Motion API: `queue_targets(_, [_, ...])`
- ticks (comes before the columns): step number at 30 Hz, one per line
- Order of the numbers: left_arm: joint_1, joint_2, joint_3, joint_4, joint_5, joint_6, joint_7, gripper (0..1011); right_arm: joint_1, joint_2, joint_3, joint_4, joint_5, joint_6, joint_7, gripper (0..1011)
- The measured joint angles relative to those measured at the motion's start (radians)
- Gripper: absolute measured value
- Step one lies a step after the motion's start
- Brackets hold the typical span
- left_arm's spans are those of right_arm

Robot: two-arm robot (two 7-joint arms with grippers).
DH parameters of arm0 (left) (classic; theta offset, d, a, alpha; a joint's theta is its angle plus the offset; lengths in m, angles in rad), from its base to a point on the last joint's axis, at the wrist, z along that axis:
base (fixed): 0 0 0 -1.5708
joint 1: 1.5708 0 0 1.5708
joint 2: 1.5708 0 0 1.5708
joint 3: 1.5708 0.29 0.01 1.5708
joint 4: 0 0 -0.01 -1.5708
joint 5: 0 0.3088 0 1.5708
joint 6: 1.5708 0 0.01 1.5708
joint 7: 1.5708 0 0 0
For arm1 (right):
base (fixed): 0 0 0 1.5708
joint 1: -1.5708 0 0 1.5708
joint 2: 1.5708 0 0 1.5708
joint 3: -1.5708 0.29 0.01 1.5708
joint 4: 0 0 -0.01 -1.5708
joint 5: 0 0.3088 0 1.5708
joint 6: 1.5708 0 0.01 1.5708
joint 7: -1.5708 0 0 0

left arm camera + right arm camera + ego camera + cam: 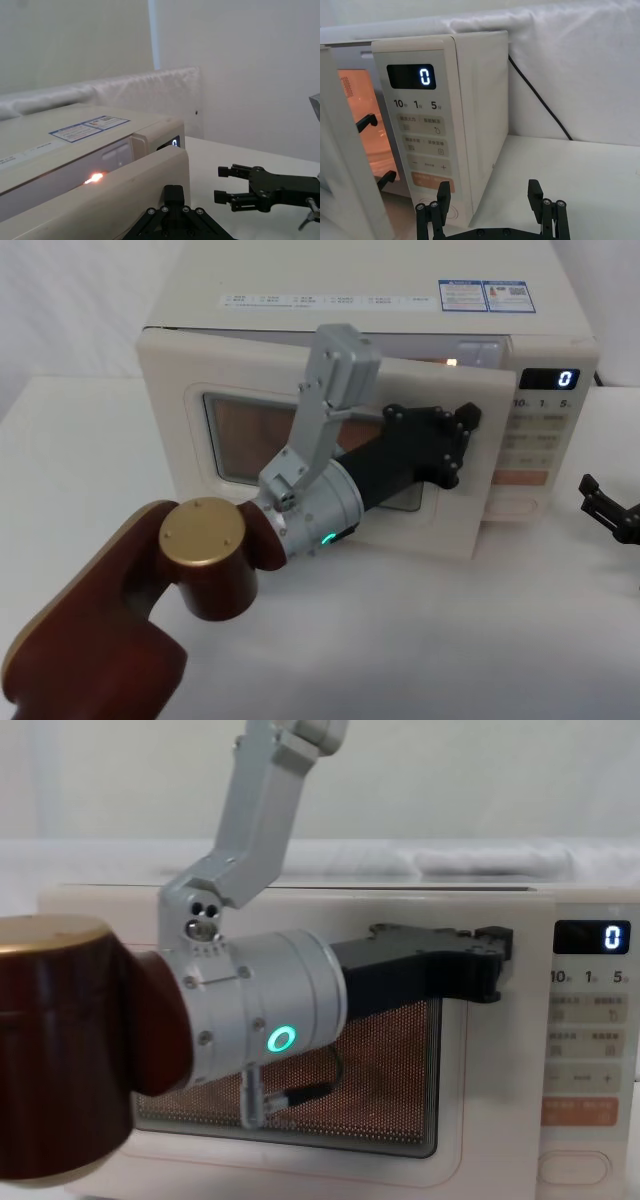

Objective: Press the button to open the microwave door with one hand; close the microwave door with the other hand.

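— Looking across from the chest, what gets lost? The left arm's silver wrist and brown forearm cover most of the microwave door (400, 1060), so only the right part of its meshed window shows, and the button (573, 1167) shows whole just above the lower edge of the picture.

— And from the head?

— The door (470, 510) stands slightly ajar, its right edge swung out from the cabinet, with an orange glow in the gap at the top. That edge hides the left part of the control panel (540, 445), and the button (527, 507) peeks out as a pale oblong at the panel's bottom, hard to make out.

— Where is the left gripper?

— The left gripper (468, 440) lies against the door's front face near its free right edge, upper half. Its black fingers (470, 415) are closed together, tips toward the door, pinching nothing.

— The right one?

— The right gripper (490, 197) hangs low over the white table (580, 180), just in front of the panel's bottom corner, to the right of the microwave. Its two fingers (535, 192) stand wide apart and empty. The button (447, 211) sits right behind its one finger, partly covered by it, below the orange key (432, 181). The display (412, 76) reads 0.
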Motion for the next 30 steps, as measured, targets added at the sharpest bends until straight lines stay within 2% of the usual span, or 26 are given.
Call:
queue_targets(13, [-0.028, -0.067, -0.010, 0.064, 0.061, -0.017, 0.038, 0, 0.000, 0.000, 0.000, 0.000, 0.000, 0.000, 0.000, 1002])
queue_targets(30, [-0.027, -0.125, -0.039, 0.099, 0.119, -0.031, 0.070, 0, 0.000, 0.000, 0.000, 0.000, 0.000, 0.000, 0.000, 1002])
